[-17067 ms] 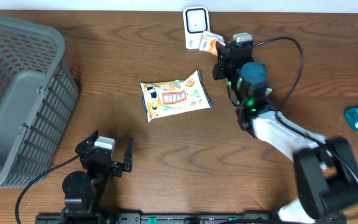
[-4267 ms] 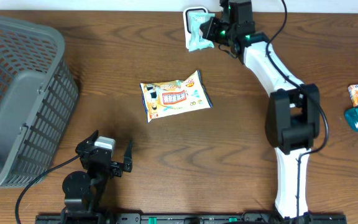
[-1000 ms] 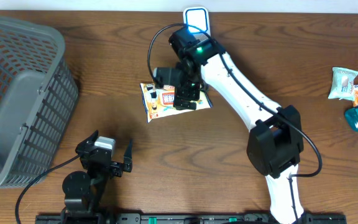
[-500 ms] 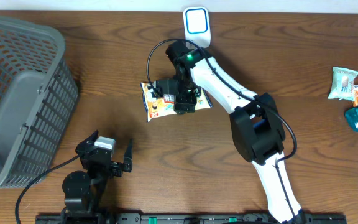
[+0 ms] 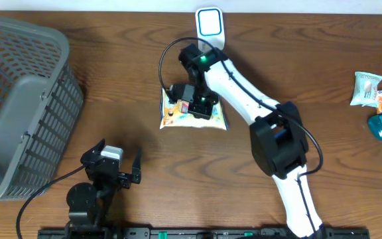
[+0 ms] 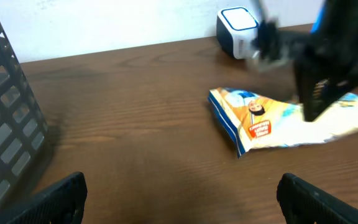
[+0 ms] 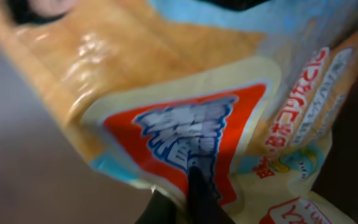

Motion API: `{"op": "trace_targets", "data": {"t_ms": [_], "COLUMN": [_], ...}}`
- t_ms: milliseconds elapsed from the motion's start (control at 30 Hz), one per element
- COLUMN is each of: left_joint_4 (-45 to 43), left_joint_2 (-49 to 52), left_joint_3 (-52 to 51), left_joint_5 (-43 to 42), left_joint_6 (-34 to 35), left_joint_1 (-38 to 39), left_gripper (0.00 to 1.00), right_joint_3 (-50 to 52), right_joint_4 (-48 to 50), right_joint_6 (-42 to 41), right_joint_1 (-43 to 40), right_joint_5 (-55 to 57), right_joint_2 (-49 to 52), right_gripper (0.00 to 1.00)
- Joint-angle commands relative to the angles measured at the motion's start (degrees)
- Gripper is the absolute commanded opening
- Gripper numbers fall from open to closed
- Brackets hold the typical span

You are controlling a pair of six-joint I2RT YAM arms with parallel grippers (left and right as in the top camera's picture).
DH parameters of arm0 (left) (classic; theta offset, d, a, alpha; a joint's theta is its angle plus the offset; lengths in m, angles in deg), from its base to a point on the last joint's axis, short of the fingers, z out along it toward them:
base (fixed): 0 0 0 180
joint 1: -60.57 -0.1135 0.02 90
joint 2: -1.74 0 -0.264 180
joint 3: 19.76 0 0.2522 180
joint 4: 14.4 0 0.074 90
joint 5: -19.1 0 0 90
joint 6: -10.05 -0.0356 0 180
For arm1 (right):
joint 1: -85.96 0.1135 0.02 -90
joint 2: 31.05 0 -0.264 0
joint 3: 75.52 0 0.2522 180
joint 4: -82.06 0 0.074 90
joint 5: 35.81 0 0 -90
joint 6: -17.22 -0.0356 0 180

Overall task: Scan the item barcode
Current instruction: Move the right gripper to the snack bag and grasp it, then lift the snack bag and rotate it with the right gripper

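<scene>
We note the right fingers clamped on the snack packet lying partly raised beneath them, presumably to turn its barcode toward the scanner just beyond; the left fingers rest apart, holding nothing.

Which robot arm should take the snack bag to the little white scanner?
Right. The right gripper is pinched shut on the snack bag, and the scanner stands just beyond it. The left gripper sits open, far from both.
</scene>
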Motion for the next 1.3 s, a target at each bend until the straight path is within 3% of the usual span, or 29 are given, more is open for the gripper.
{"op": "trace_targets", "data": {"t_ms": [0, 67, 200, 300, 333, 367, 400, 433, 633, 800, 1000, 1267], "left_joint_4": [1.2, 1.2, 1.2, 1.2, 1.2, 1.2, 1.2, 1.2, 1.2, 1.2, 1.2, 1.2], "left_joint_2": [-0.3, -0.3, -0.3, -0.3, -0.3, -0.3, -0.3, -0.3, -0.3, -0.3, -0.3, -0.3], "left_joint_3": [-0.9, -0.9, -0.9, -0.9, -0.9, -0.9, -0.9, -0.9, -0.9, -0.9, -0.9, -0.9], "left_joint_5": [-0.7, -0.7, -0.7, -0.7, -0.7, -0.7, -0.7, -0.7, -0.7, -0.7, -0.7, -0.7], "left_joint_6": [-1.0, -1.0, -1.0, -1.0, -1.0, -1.0, -1.0, -1.0, -1.0, -1.0, -1.0, -1.0], "left_joint_1": [-0.3, -0.3, -0.3, -0.3, -0.3, -0.3, -0.3, -0.3, -0.3, -0.3, -0.3, -0.3], "left_gripper": [0.98, 0.98, 0.98, 0.98, 0.98, 0.98, 0.98, 0.98, 0.98, 0.98, 0.98, 0.98], "right_joint_3": [0.0, 0.0, 0.3, 0.6, 0.6, 0.6, 0.6, 0.6, 1.8, 5.9, 9.6, 13.4], "right_joint_4": [-5.6, -11.5, -23.5, -23.0, -22.4, -21.5, -20.9, -20.7, -17.8, -13.4, -11.3, -16.8], "right_joint_6": [-4.5, -2.7, 8.8, 7.0, 7.6, 7.9, 7.9, 7.9, 4.0, -4.0, -24.6, -30.7], "right_joint_1": [-2.2, -3.8, -6.8, -7.9, -8.0, -7.9, -7.6, -7.1, 0.6, 4.8, 6.7, 6.8], "right_joint_5": [-23.5, -33.6, -49.9, -49.0, -47.2, -45.2, -43.5, -41.9, -21.1, -14.3, 6.2, 12.0], "right_joint_2": [-8.6, -11.4, -15.2, -16.9, -17.0, -17.0, -16.8, -16.4, -14.2, -13.9, -14.1, -24.0], "right_gripper": [0.01, 0.01, 0.01, 0.02, 0.09, 0.2, 0.4, 0.99, 0.99, 0.99, 0.99, 0.99]}}
